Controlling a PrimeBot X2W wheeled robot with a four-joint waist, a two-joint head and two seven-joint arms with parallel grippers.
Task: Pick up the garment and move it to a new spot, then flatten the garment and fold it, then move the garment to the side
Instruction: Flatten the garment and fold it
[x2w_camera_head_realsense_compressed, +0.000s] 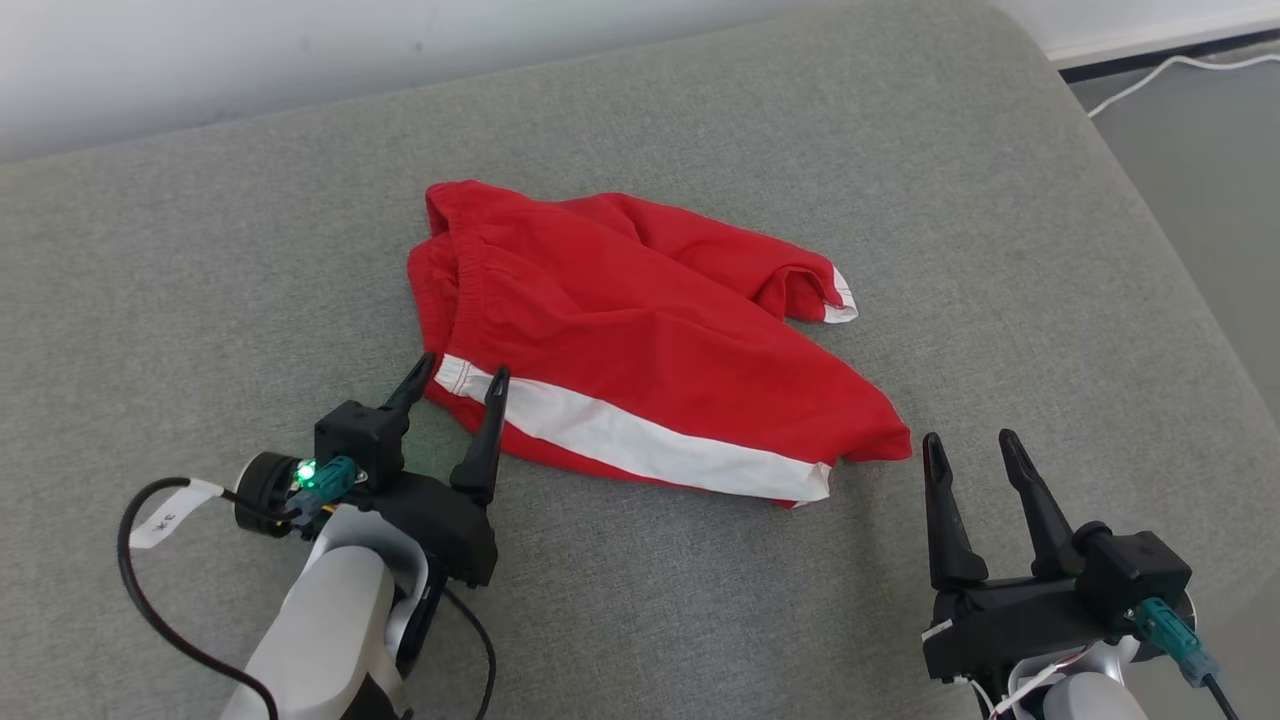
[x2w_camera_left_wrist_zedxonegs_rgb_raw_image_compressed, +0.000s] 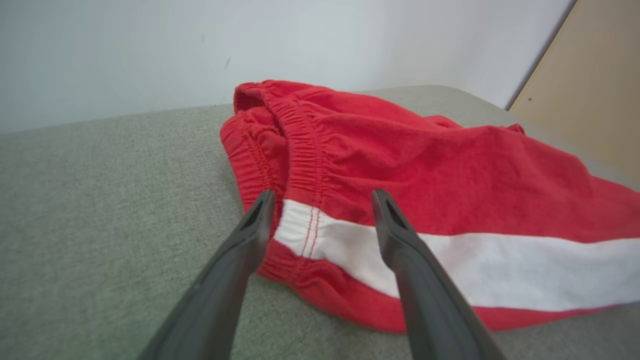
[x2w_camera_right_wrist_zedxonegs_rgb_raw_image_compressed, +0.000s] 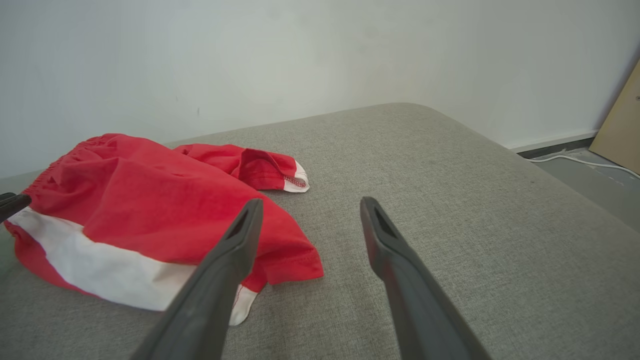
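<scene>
Red shorts (x2w_camera_head_realsense_compressed: 640, 330) rumpled on grey cushion (x2w_camera_head_realsense_compressed: 200, 300); your left gripper (x2w_camera_head_realsense_compressed: 463, 365), right gripper (x2w_camera_head_realsense_compressed: 970, 440) gape, gripping nothing; seemingly every step left.

You are looking at soft, matt red cloth in the garment (x2w_camera_head_realsense_compressed: 640, 330). It has a smoother white band along one side and a puckered, elasticated waistband sewn with visible thread. The padded surface (x2w_camera_head_realsense_compressed: 1000, 250) under it is covered in coarse grey woven fabric, matt and slightly nubby. The left end effector (x2w_camera_head_realsense_compressed: 462, 365) and the right end effector (x2w_camera_head_realsense_compressed: 970, 437) have fingers that look like dark matt plastic, smooth with a faint sheen. The left forearm shell (x2w_camera_head_realsense_compressed: 325, 620) is pale, smooth, semi-gloss plastic, and its cable (x2w_camera_head_realsense_compressed: 140, 590) looks black and rubbery. The wall (x2w_camera_right_wrist_zedxonegs_rgb_raw_image_compressed: 300, 60) is smooth matt white. The tan panel (x2w_camera_left_wrist_zedxonegs_rgb_raw_image_compressed: 590, 90) looks like pale wood.
</scene>
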